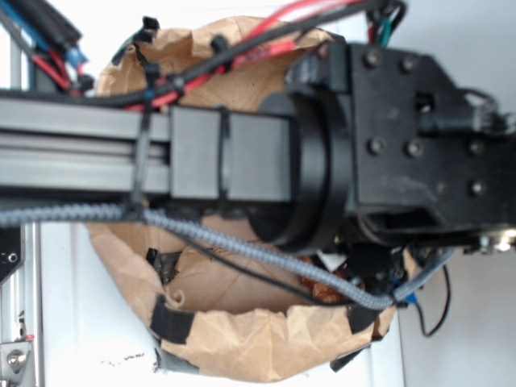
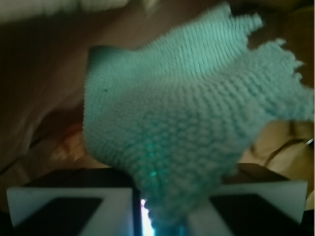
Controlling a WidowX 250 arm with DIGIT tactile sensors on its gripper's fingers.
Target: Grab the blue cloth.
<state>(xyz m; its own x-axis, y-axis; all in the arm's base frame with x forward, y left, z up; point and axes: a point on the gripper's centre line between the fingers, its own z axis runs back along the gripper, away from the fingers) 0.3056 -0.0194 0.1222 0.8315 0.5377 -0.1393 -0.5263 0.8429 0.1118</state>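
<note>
In the wrist view, you see the blue cloth [image 2: 187,123] filling most of the frame. Its narrow end funnels down between the two white finger pads [image 2: 64,199] at the near edge, and the gripper [image 2: 167,211] is clamped on that bunched end. The rest of the cloth fans out toward the far right, where its frayed edge shows as a ragged fringe. The terry texture is plainly readable on the upper surface. A greenish glow lights the cloth where it meets the fingers.

Behind the cloth you see only blurred brown surfaces, consistent with crumpled paper; no detail can be resolved there.

In the exterior view, the black arm [image 1: 322,161] crosses the frame from left to right and covers most of the brown paper bag [image 1: 242,339] beneath it. The bag's rim is rolled down and patched with black tape [image 1: 171,318]. A grey braided cable [image 1: 242,246] runs along the near side of the arm, and red and black wires [image 1: 242,44] run along the far side. From this view you cannot see the cloth or the fingers; the arm hides them.
</note>
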